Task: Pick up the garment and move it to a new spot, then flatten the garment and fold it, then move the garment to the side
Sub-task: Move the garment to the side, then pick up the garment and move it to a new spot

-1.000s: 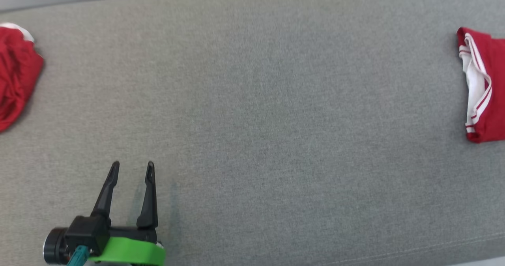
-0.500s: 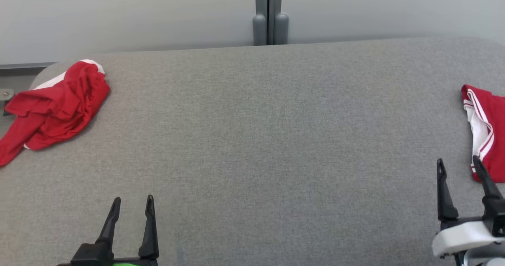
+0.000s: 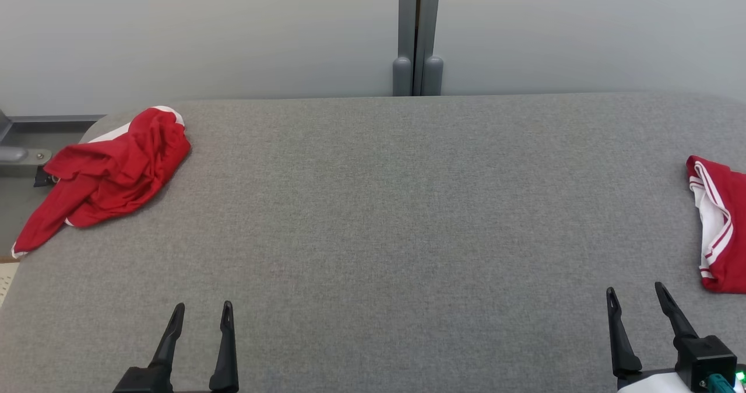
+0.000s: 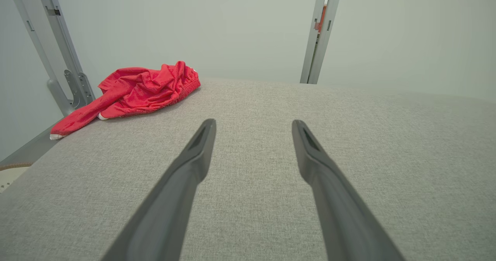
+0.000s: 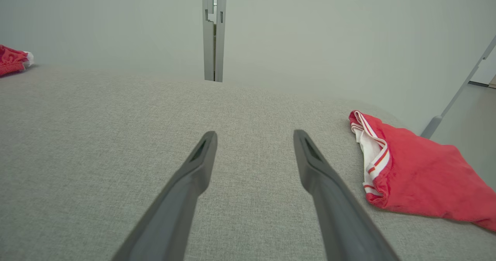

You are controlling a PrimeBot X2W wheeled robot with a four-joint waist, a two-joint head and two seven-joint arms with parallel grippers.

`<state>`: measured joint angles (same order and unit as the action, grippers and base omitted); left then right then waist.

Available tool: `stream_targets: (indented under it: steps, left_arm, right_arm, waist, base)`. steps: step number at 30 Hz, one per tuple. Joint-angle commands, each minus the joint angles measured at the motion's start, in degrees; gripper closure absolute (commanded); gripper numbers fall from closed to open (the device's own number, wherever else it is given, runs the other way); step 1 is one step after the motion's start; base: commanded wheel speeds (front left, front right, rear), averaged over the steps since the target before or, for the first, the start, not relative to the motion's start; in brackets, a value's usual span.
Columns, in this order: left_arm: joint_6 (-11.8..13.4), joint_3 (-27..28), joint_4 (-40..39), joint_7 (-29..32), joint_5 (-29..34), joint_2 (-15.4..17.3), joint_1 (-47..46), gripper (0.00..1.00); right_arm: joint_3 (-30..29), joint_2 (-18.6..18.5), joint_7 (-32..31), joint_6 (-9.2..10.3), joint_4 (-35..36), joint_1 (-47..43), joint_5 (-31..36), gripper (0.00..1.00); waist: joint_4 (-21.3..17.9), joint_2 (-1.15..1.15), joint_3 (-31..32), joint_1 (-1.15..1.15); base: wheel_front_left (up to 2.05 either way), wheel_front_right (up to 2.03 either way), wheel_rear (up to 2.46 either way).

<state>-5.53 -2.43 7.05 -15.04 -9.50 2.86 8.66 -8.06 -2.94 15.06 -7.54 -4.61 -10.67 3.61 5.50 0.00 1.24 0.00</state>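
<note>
A crumpled red garment point(image 3: 111, 174) lies bunched at the far left corner of the grey table point(image 3: 384, 218), one part trailing over the edge; the left wrist view has this garment point(image 4: 139, 88) at upper left. A folded red garment with white striped trim point(image 3: 720, 224) rests at the right edge, and it lies point(image 5: 410, 172) just right of my right fingers in the right wrist view. My left gripper point(image 3: 203, 308) is open over the near left of the table, empty. My right gripper point(image 3: 635, 293) is open at the near right, empty, a little short of the folded garment.
A pale wall stands behind the table, with a grey vertical post point(image 3: 418, 34) at its middle. A metal frame bracket point(image 3: 23, 154) sits beyond the left corner. The table's left edge drops off beside the crumpled garment.
The head camera has tilted up, so the wall and the table's far edge now show and both garments sit lower in view. The right gripper has come into view. Both grippers stay open.
</note>
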Motion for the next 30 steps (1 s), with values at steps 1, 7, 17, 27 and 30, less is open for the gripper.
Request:
stream_targets:
  steps: [1, 7, 17, 27, 30]
  left_arm:
    - [-0.19, 0.12, -0.02, -0.19, 0.47, 0.08, 0.24, 0.00]
    - [-0.47, -0.03, 0.03, -0.19, 0.73, 0.08, -0.35, 0.00]
    - [0.03, -0.46, 0.11, -0.19, 0.37, 0.09, 0.14, 0.00]
    - [0.12, 2.21, -0.03, -0.19, 0.86, 0.10, 3.45, 0.00]
    - [-0.27, 2.83, -0.37, -0.19, 1.06, 0.10, 3.67, 0.00]
  right_arm:
    - [0.18, -0.04, 0.14, 0.11, -0.21, -0.54, -0.24, 0.00]
    - [0.47, 0.02, 0.14, 0.10, -0.29, -0.19, -1.06, 0.00]
    - [2.22, 0.03, 0.14, 0.10, -0.33, -1.26, -2.87, 0.00]
    - [5.51, -0.02, 0.14, 0.11, -1.63, -1.04, -3.26, 0.00]
    - [6.08, -0.03, 0.14, 0.10, -1.78, -0.23, -3.11, 0.00]
  waist:
    - [-0.28, 0.00, 0.10, 0.00]
    - [-0.17, 0.00, 0.02, 0.00]
    - [8.97, 0.00, 0.87, 0.00]
    - [19.25, 0.00, 2.25, 0.00]
    - [19.22, 0.00, 1.93, 0.00]
  base:
    - [0.00, 0.00, 0.00]
    - [0.00, 0.00, 0.00]
    - [0.00, 0.00, 0.00]
    - [0.00, 0.00, 0.00]
    - [0.00, 0.00, 0.00]
